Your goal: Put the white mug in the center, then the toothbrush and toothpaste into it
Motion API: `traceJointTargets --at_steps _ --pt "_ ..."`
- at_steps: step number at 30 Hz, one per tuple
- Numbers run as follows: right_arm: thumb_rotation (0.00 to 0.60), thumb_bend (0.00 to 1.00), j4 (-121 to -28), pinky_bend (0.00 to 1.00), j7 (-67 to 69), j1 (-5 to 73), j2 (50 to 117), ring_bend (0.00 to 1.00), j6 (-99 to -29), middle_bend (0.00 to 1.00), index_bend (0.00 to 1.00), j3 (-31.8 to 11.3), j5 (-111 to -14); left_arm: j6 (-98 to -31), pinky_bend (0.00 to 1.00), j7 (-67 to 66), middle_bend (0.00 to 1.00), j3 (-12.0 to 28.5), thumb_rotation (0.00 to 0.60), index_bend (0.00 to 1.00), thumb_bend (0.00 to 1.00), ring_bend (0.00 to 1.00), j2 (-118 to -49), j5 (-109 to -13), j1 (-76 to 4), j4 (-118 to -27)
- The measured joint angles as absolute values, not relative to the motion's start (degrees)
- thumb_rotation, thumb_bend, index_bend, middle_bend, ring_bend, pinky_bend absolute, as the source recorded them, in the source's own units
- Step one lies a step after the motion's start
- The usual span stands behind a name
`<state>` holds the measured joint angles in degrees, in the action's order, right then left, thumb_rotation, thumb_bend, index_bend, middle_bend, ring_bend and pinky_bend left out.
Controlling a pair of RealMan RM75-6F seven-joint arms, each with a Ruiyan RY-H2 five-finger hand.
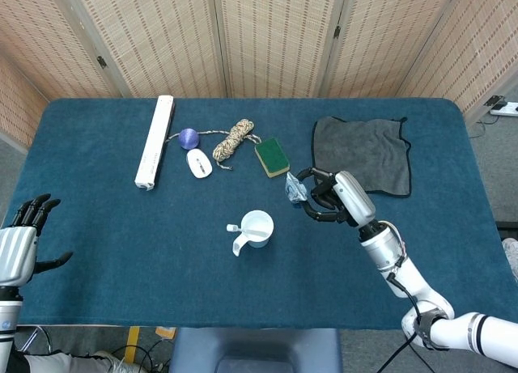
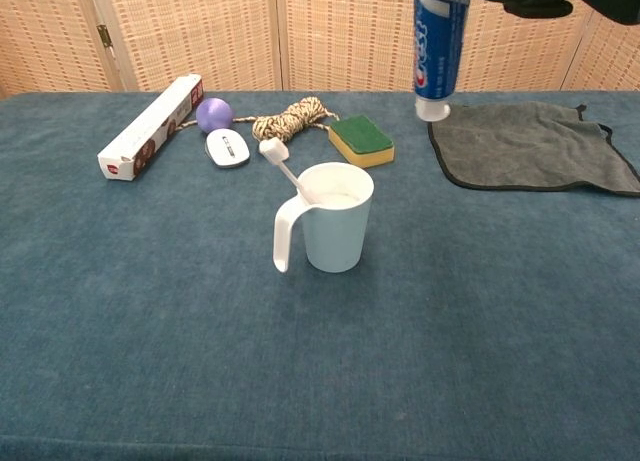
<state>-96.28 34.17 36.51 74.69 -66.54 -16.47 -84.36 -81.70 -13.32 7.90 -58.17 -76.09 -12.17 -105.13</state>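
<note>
head view: the white mug (image 1: 258, 228) stands near the middle of the blue table (image 1: 97, 243), with the toothbrush (image 1: 243, 228) already leaning in it, its head out over the rim.
done so far: 2 of 3 steps look finished, judging from the mug's place and the brush inside it.
left to do: the toothpaste (image 2: 437, 46) is not yet in the mug; it needs carrying over the mug's mouth and lowering in.
right hand: the right hand (image 1: 340, 197) grips the toothpaste by its upper end, fingers wrapped round it, and holds it in the air to the right of the mug and beyond it, well apart from it.
left hand: the left hand (image 1: 20, 243) is at the table's near left edge, fingers spread, holding nothing.
chest view only: the tube hangs upright, cap end down, high above the table; the hand is mostly cut off by the top edge.
head view only: both hands in full, and the tube's place between the green sponge (image 1: 272, 157) and the grey cloth (image 1: 362, 154).
</note>
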Motion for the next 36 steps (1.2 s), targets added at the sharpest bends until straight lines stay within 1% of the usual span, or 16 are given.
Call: traceJointTargets --at_steps 6,14,25,36 --pt "0.600 0.61 -97.8 0.99 34.0 39.0 75.1 1.00 -63.0 1.00 0.81 -17.0 -82.7 -81.5 0.55 -13.5 0.14 7.9 0.600 0.18 0.11 0.15 -58.4 -75.6 -12.2 -104.8" --pt "0.600 0.61 -96.2 0.99 32.0 41.8 78.8 1.00 -59.8 1.00 0.81 -16.8 -81.1 -81.2 0.55 -13.0 0.14 8.0 0.600 0.18 0.11 0.15 -58.6 -75.0 -12.3 -104.1" --pt "0.600 0.60 -93.4 0.99 30.6 43.4 82.2 1.00 -57.6 1.00 0.81 -15.3 -80.0 -80.8 0.55 -11.9 0.14 7.7 0.600 0.18 0.11 0.15 -59.1 -74.8 -12.1 -102.6" --pt "0.600 0.55 -89.6 0.99 31.2 44.2 85.2 1.00 -55.7 1.00 0.81 -13.6 -80.2 -80.7 0.55 -10.7 0.14 7.3 0.600 0.18 0.12 0.15 -59.6 -74.7 -11.6 -101.3"
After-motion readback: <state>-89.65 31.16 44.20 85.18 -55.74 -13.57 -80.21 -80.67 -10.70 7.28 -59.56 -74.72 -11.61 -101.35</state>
